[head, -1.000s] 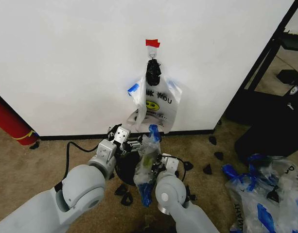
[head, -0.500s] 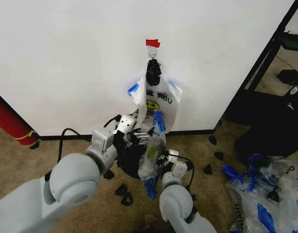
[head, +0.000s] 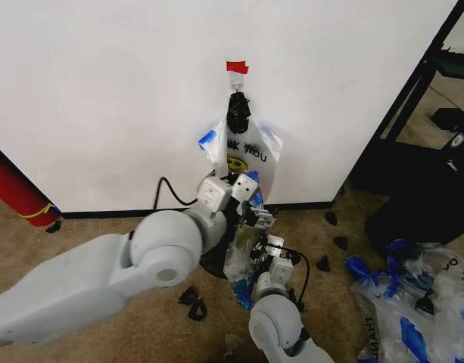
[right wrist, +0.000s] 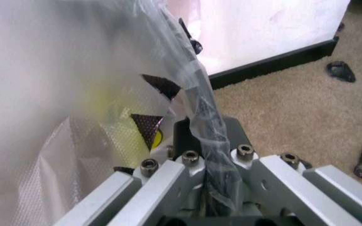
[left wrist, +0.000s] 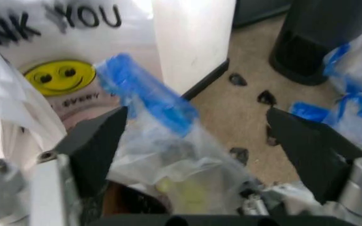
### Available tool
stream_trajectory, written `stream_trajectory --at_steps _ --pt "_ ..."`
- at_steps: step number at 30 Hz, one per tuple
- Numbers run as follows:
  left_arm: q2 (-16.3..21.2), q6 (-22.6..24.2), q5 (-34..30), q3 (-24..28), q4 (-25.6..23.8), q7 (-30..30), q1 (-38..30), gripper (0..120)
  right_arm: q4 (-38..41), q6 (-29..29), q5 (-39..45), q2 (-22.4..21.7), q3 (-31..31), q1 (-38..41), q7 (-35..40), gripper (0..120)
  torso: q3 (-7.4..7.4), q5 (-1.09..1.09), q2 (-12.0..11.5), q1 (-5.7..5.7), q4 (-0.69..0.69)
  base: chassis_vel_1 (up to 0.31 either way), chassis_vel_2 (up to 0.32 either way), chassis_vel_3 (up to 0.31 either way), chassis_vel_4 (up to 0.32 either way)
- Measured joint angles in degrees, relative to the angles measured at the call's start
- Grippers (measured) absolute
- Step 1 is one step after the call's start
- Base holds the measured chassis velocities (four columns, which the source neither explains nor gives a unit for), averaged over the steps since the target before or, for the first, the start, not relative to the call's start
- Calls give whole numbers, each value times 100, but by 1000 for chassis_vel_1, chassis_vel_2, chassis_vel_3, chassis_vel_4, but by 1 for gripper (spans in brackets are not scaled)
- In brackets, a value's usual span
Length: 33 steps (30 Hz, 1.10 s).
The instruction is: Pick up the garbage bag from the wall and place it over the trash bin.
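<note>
Head view: garbage bag (head: 239, 253) held low before the wall (head: 103, 98), pinched in clamped right gripper (head: 271, 248), left gripper (head: 247, 190) spread wide at its blue-taped top edge; step judged opening and draping over the trash bin (head: 215, 265); next, grip the rim.

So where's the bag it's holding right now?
In the head view, the garbage bag is pinched in the right gripper, low before the wall, just below another bag hanging there.

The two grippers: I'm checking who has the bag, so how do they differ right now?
The right gripper is shut on the garbage bag, low by the floor. The left gripper is open, its fingers straddling that bag, nearer the wall. Both are at the same bag.
</note>
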Motion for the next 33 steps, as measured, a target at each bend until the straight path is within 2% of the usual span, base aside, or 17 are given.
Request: stream_trajectory --at_steps 1,5,7,10,15,19,30,33 --pt "-41 10 29 45 81 0 15 77 6 -1 1 -17 21 -10 -5 0 0 1 0 0 1 0 0 0 0" --pt "-87 11 43 82 131 0 30 72 8 -5 7 -35 38 -16 -5 0 0 0 0 0 1 0 0 0 0" --pt "-166 11 151 200 226 22 49 63 24 -17 23 -49 45 -20 -5 0 0 1 0 0 0 0 0 0 0" --pt "-239 10 307 306 330 86 71 55 30 -24 24 -65 47 -22 -5 0 0 0 0 0 0 0 0 0 0" --pt "-405 6 467 444 535 122 67 51 43 -29 23 -69 47 -33 -5 0 0 0 0 0 0 0 0 0 0" --pt "-467 5 529 489 643 104 57 44 51 -33 23 -69 44 -37 -5 0 0 1 0 0 0 0 0 0 0" --pt "-493 -2 452 527 739 -2 134 2 86 -43 69 -112 72 -45 3 0 0 0 0 0 -1 0 0 0 0" --pt "-499 -3 450 527 744 -7 161 0 89 -43 78 -117 82 -56 3 0 -1 0 0 0 0 0 0 0 0"
